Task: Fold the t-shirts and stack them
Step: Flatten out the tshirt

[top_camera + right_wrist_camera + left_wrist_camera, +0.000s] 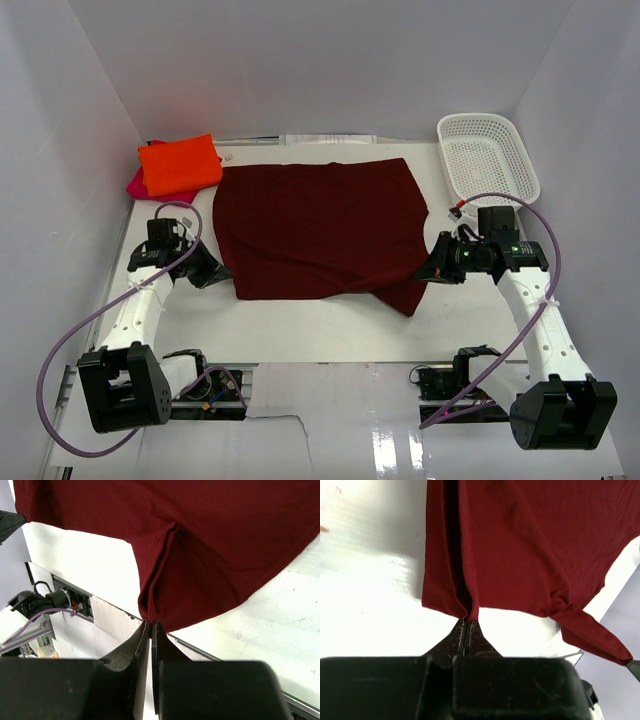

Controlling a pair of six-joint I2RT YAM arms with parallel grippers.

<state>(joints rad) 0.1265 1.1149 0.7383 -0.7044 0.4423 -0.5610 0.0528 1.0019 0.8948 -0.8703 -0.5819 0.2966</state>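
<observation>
A dark maroon t-shirt (320, 225) lies spread across the middle of the white table. My left gripper (220, 276) is shut on its near left edge; in the left wrist view the cloth (520, 545) bunches into the pinched fingertips (468, 621). My right gripper (428, 270) is shut on the near right part, where a sleeve folds toward the front. The right wrist view shows the maroon cloth (200, 540) gathered into the closed tips (151, 624). A folded orange t-shirt (180, 165) rests on a magenta-pink one (136, 184) at the back left.
A white plastic mesh basket (487, 155) stands at the back right corner. White walls enclose the table on three sides. Both arm bases (120, 385) and their purple cables sit along the near edge.
</observation>
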